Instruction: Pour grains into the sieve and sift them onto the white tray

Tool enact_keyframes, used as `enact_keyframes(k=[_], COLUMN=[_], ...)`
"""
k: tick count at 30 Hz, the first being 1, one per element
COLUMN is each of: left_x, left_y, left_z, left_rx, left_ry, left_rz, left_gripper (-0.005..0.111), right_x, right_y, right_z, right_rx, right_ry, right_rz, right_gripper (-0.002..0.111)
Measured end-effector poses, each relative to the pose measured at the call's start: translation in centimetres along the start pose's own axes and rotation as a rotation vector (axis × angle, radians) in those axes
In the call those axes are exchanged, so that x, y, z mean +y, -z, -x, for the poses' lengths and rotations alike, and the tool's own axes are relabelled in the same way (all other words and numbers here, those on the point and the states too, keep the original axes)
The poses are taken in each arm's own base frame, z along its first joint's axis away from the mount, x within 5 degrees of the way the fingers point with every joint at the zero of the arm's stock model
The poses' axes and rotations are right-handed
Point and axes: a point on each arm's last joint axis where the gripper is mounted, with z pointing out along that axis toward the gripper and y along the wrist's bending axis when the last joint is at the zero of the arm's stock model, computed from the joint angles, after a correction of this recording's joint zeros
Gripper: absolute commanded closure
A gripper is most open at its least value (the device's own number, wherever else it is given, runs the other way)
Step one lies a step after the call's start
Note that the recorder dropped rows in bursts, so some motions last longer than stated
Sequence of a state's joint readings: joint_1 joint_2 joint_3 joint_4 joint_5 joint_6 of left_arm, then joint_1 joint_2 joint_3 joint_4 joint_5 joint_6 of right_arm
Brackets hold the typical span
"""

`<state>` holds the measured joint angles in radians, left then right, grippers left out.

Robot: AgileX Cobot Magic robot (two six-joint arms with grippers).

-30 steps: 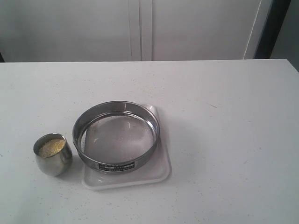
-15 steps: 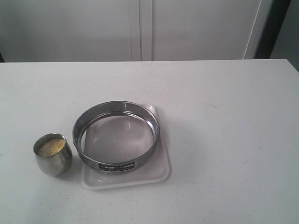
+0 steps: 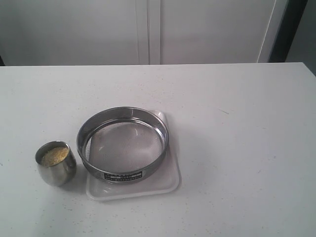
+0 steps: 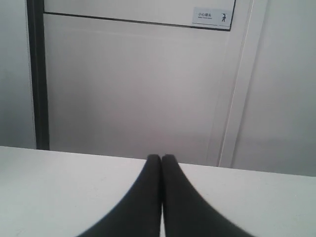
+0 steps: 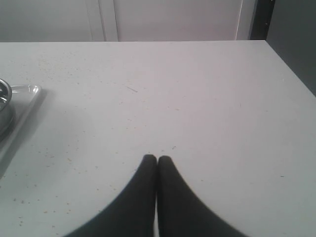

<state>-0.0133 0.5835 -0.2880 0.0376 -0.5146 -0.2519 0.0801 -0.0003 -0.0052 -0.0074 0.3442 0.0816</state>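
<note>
The round steel sieve (image 3: 122, 143) rests on the white tray (image 3: 170, 180) near the table's front middle; its mesh looks bare. Left of it stands a small rounded steel cup (image 3: 56, 170) holding the yellow and pale grains (image 3: 54, 155). Neither arm shows in the exterior view. My left gripper (image 4: 161, 158) is shut with nothing in it, facing the far table edge and wall. My right gripper (image 5: 157, 159) is shut and empty over bare table. The tray's corner (image 5: 29, 94) and a bit of the sieve's rim (image 5: 4, 91) show at that view's edge.
The white table (image 3: 237, 128) stretches wide to the right and behind the tray, speckled with tiny stray grains (image 5: 54, 69). White cabinet doors (image 3: 148, 29) stand behind the far edge. A dark gap (image 3: 291, 29) lies at the back right.
</note>
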Motion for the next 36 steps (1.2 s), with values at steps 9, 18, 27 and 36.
enact_keyframes(k=[9,18,27,36], left_x=[-1.3,-2.3,-3.1,-3.2], left_y=[-2.8,-4.7,-5.4,-6.2], left_z=[-1.3,-4.2,-5.4,-7.9], left_rx=[0.004,0.122,0.168,0.294], left_ry=[-0.064,-0.193,-0.081,-0.074], left_rz=[-0.161,-0.313,-0.409,-0.449], left_gripper=[0.107,0.052,0.002,0.002], right_x=[0.0,0.0,0.0,0.0], right_y=[0.0,0.0,0.0,0.0], right_z=[0.0,0.0,0.0,0.0], right_rx=[0.0,0.0,0.0,0.0], right_ry=[0.0,0.0,-0.002,-0.002], right_rz=[0.0,0.0,0.0,0.0], right_gripper=[0.108,0.108,0.108,0.108])
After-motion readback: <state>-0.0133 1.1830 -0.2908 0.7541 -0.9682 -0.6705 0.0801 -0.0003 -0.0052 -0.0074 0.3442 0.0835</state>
